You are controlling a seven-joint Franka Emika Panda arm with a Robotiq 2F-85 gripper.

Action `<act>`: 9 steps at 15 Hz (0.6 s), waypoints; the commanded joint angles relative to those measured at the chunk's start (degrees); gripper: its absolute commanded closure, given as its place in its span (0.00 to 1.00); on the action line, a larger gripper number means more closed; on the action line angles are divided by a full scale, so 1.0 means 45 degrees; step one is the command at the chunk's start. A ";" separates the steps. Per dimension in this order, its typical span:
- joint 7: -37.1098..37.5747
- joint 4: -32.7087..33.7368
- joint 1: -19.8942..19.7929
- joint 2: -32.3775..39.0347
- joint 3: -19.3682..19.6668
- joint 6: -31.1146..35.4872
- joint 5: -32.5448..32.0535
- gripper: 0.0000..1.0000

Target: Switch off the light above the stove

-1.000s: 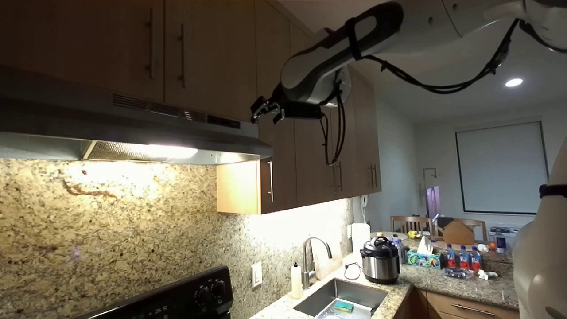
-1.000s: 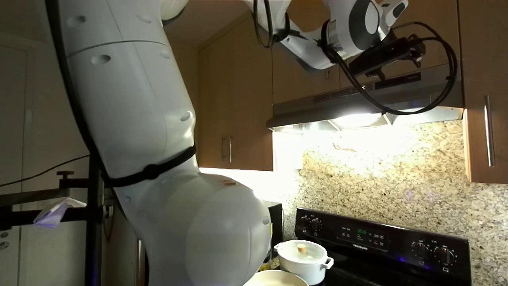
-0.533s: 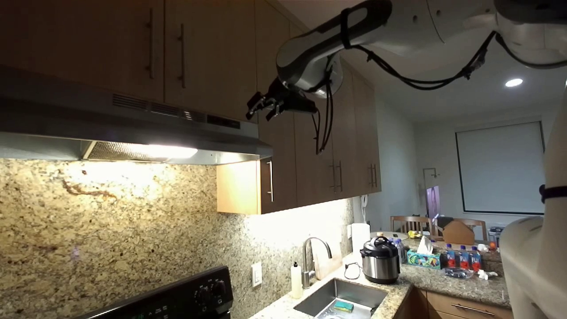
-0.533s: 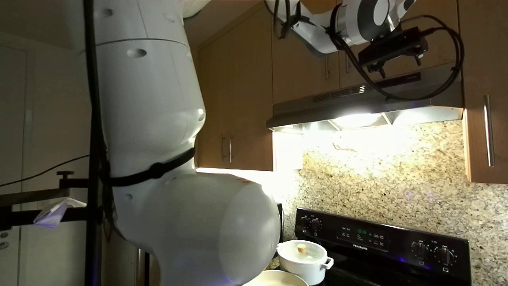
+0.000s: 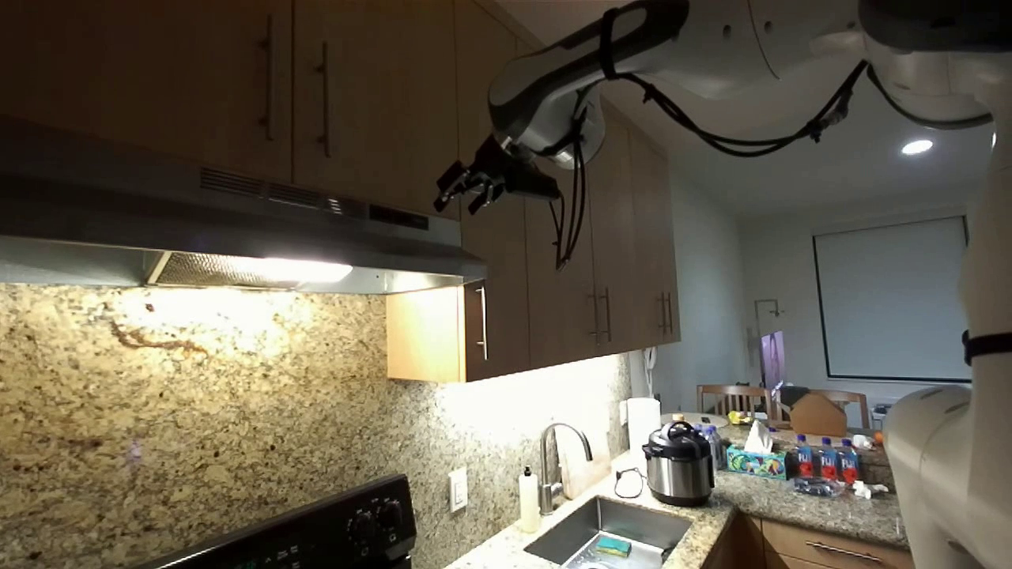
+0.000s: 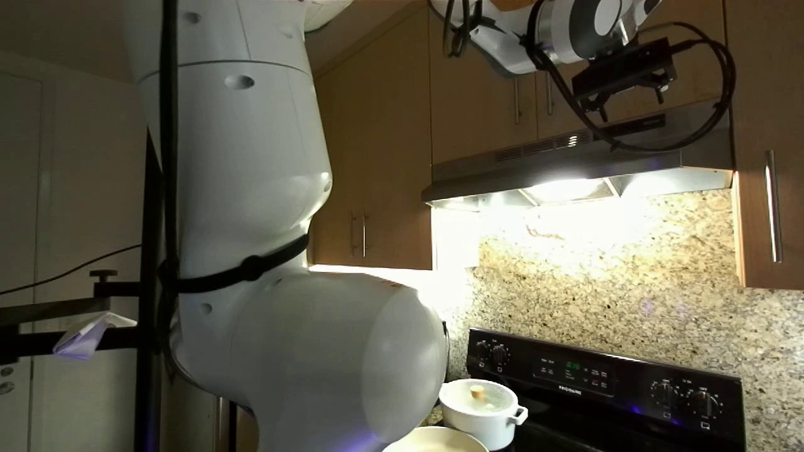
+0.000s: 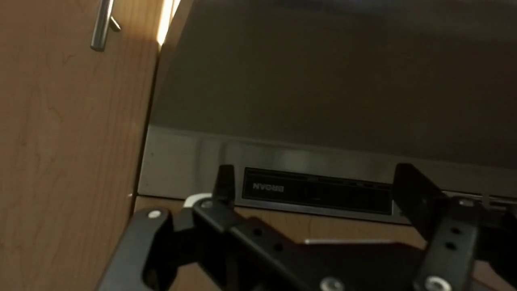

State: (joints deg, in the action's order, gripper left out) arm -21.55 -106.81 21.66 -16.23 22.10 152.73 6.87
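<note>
Wrist view: the fingers (image 7: 224, 184) stand spread wide, holding nothing, and the dark BROAN panel (image 7: 317, 190) shows framed in the gap, beyond the tips and apparently not touched. Over the last second the fingers have shifted slightly toward the hood (image 7: 343, 93) and now tip more steeply downward; I take this as lining up on that panel, the likely home of the switch, though any buttons there are too dark to make out. A cabinet (image 7: 72, 141) stands off to one side of the fingers. Lower than the fingers, under the hood, the light (image 6: 565, 189) glows in both exterior views, just as it did a second ago, so the task looks undone: the aim seems better, nothing more. Farther down, well below the fingers, is the stove (image 6: 615, 392). The next move probably calls for one tip to lead, or the pair brought together, since a spread this wide could straddle the switch and miss it.
</note>
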 commanded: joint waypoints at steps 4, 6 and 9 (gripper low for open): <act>-0.0909 0.0742 -0.0656 0.0805 -0.0453 -0.0055 0.1305 0.00; -0.1403 0.1355 -0.0458 0.1292 -0.0139 -0.0271 0.1804 0.00; -0.2270 0.2245 -0.0146 0.1953 0.0376 -0.0641 0.2648 0.00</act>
State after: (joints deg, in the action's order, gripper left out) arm -26.20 -101.71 19.39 -10.79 21.36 152.70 14.20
